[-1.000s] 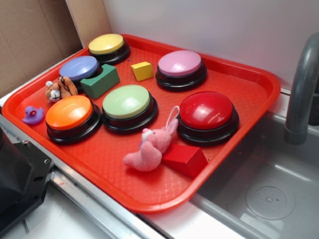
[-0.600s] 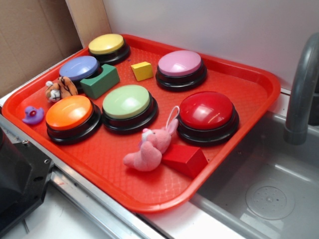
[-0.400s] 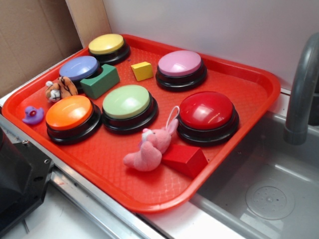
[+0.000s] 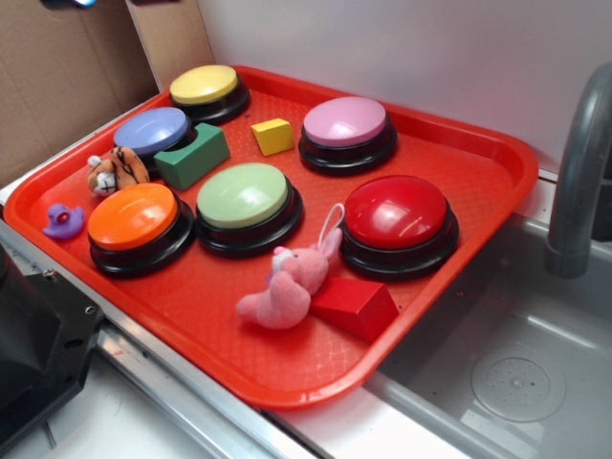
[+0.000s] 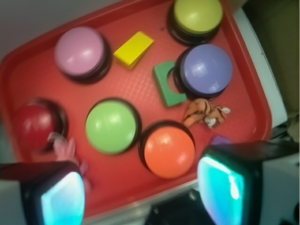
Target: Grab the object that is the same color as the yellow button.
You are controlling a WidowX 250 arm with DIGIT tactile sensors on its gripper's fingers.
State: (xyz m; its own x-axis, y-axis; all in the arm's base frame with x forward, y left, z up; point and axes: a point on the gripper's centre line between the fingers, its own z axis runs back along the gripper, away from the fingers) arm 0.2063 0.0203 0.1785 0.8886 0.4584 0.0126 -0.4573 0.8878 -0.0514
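Exterior view: yellow block (image 4: pixel 273 136) sits free on red tray (image 4: pixel 478 206), between yellow button (image 4: pixel 204 86) and pink button (image 4: pixel 345 122), green block (image 4: pixel 192 156) near; arm barely in frame. Wrist view: gripper (image 5: pixel 140 194) high above tray, fingers spread wide, holding nothing; yellow block (image 5: pixel 133 48) far ahead beside pink button (image 5: pixel 79 50). Risk, judged: descent off-line could clip a button dome or close on green block (image 5: pixel 165 84) instead.

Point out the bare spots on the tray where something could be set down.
The widest bare patch on the red tray is its right corner, past the pink button and red button. Another runs along the near edge, below the pink bunny and orange button. The left side is crowded.
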